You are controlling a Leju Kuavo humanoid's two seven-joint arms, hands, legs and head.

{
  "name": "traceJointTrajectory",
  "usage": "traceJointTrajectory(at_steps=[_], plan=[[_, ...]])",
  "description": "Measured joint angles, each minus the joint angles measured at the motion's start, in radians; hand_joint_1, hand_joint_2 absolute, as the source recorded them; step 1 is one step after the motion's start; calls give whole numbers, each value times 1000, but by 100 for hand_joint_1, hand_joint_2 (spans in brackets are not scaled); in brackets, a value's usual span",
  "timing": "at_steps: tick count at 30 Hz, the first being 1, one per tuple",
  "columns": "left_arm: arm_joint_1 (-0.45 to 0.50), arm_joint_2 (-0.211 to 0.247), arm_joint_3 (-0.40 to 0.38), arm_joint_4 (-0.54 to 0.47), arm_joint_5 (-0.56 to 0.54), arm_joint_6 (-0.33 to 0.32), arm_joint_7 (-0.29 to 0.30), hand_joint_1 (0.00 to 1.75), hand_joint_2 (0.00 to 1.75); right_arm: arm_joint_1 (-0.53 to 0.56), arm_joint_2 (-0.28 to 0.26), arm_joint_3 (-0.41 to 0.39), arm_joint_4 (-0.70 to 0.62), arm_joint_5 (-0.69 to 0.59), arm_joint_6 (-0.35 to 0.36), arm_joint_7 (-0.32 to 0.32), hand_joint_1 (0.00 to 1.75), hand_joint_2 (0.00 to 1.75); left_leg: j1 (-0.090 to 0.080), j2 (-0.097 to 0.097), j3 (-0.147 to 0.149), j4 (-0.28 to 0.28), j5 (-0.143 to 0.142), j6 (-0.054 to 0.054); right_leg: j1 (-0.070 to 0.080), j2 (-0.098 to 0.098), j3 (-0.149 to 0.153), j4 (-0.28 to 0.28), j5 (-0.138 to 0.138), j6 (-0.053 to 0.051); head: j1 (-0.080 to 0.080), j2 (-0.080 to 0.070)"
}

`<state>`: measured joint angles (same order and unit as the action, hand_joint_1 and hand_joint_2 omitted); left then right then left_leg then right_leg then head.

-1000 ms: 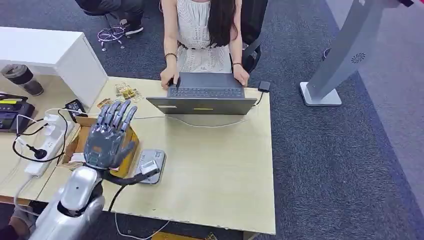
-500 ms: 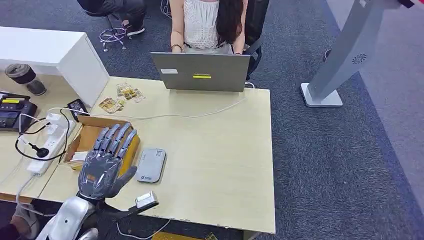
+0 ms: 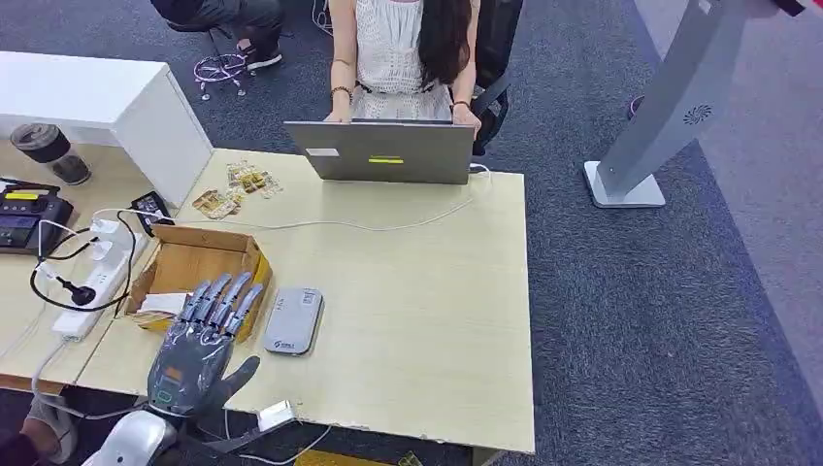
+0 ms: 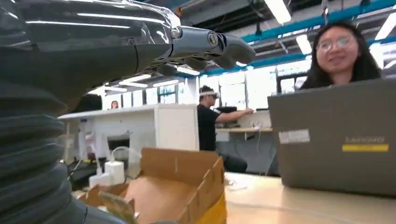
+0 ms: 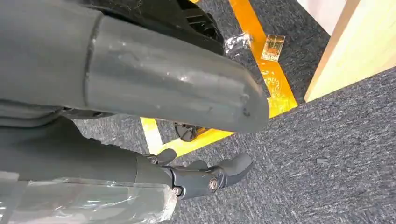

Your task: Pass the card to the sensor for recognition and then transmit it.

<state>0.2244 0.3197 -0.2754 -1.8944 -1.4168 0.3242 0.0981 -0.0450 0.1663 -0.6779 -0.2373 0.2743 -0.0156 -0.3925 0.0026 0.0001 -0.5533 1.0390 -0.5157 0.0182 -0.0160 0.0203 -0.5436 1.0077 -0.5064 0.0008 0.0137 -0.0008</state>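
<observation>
My left hand (image 3: 199,335) hovers flat over the table's near edge, fingers spread and holding nothing. It is just short of the open cardboard box (image 3: 199,260), where a pale card (image 3: 160,304) lies at the near end. The grey card sensor (image 3: 293,320) lies flat on the table right beside the hand. In the left wrist view the fingers (image 4: 205,44) reach out above the box (image 4: 180,184). My right hand (image 5: 205,177) hangs over carpet beside the table, fingers loosely apart and empty.
A person sits at the far edge behind a grey laptop (image 3: 388,152), its cable trailing across the table (image 3: 427,320). Small gold packets (image 3: 243,180) lie at the back left. A power strip (image 3: 92,282) with cords and a black device (image 3: 29,216) sit on the left desk.
My left hand has drawn back from above the box towards the near table edge. The person lifted the laptop and set it at the far edge.
</observation>
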Motion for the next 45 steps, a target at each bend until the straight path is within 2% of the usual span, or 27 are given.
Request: traceJointTrajectory(at_steps=[6,26,38,45], plan=[[5,0,37,47,16,-45,19,0,175,0,-1,-9,0,18,5,2,0,0,0,0,0,0,1,-1,0,0,0,0,0,0,0,0],[-3,0,72,104,30,-67,32,0,175,0,-1,-22,-1,39,14,7,0,0,0,0,0,0,1,-1,0,0,0,0,0,0,0,0],[-105,-21,131,232,41,-118,52,0,175,-1,-1,-22,-1,86,15,23,0,0,0,-1,0,0,1,0,0,-1,1,0,0,0,1,0],[-125,-30,154,288,45,-114,48,0,175,-4,-1,-22,0,92,12,26,0,0,0,-1,0,0,1,0,0,-1,0,0,0,0,0,0]])
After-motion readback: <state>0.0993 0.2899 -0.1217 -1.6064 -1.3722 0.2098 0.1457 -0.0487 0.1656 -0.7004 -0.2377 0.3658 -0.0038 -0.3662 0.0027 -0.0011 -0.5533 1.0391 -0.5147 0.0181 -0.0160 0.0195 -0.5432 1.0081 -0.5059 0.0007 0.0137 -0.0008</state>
